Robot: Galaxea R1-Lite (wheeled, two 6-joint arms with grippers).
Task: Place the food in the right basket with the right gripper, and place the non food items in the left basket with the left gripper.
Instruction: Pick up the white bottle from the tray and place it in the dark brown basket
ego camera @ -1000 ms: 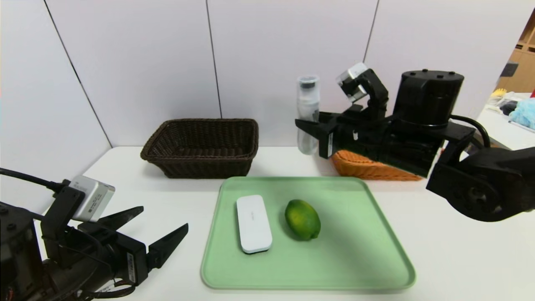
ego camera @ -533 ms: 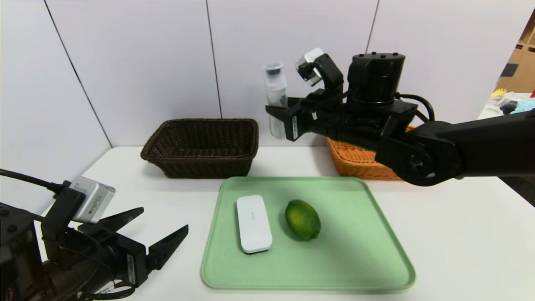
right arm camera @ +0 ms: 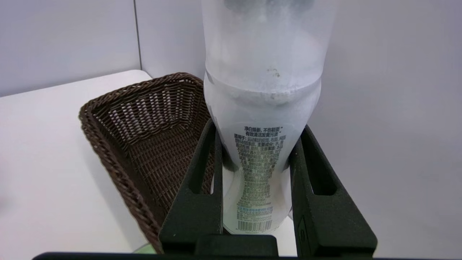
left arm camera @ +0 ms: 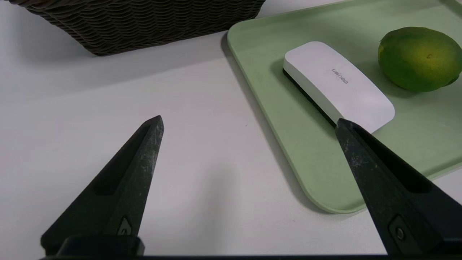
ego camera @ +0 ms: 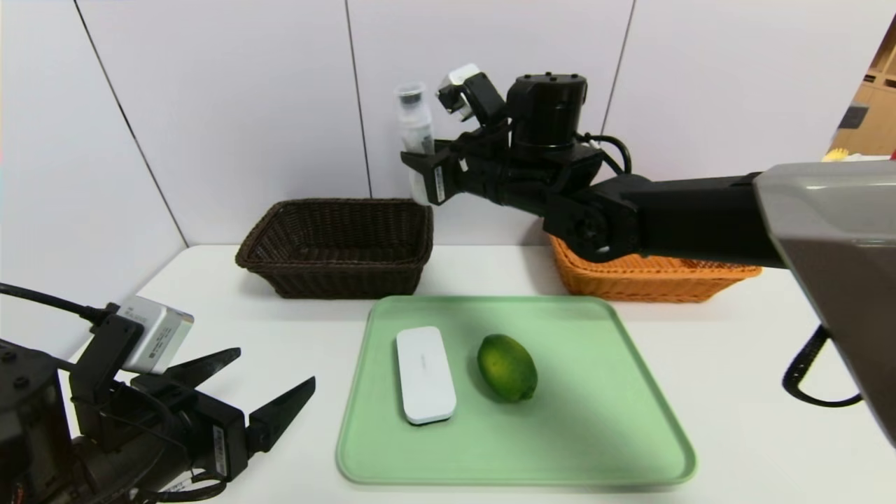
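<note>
The right gripper [ego camera: 422, 175] is closed tight on the bottle [ego camera: 414, 126], held up near the dark basket [ego camera: 336, 241]. It should be lowered inside before being let go.

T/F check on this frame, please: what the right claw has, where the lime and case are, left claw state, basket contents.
1. The right claw is shut on the bottle. True.
2. The lime lies in the orange basket. False: it lies on the green tray, beside the white case.
3. The left claw is open and holds nothing. True.
4. The bottle lies flat in the brown basket. False: it is held upright in the air, above that basket's right end.
5. The case is in the brown basket. False: it is on the tray; what shows of that basket's inside is bare.
</note>
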